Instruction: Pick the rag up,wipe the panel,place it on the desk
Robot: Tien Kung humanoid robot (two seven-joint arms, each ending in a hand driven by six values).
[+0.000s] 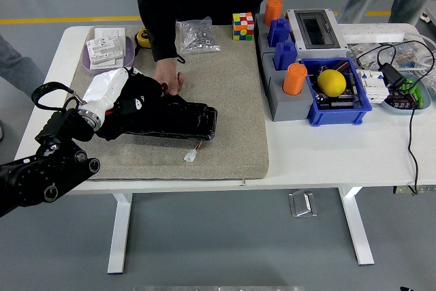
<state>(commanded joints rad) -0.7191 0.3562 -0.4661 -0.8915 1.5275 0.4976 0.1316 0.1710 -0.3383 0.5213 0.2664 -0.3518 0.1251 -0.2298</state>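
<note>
A long black panel (185,121) lies on the tan mat (228,93), with a small white connector (190,157) on a wire at its front. My left hand (133,97), white-backed with black fingers, rests on the panel's left end, curled on a dark rag (147,92) that is hard to tell from the fingers. A person's hand (167,75) at the far side touches the panel's back edge. My right arm is not in view.
A purple dish of cards (109,53), a yellow tape measure (142,37) and a bag of screws (196,35) lie at the back. A Rubik's cube (242,25), a grey block with pegs (283,73), a blue bin (338,108) and cables (398,76) fill the right.
</note>
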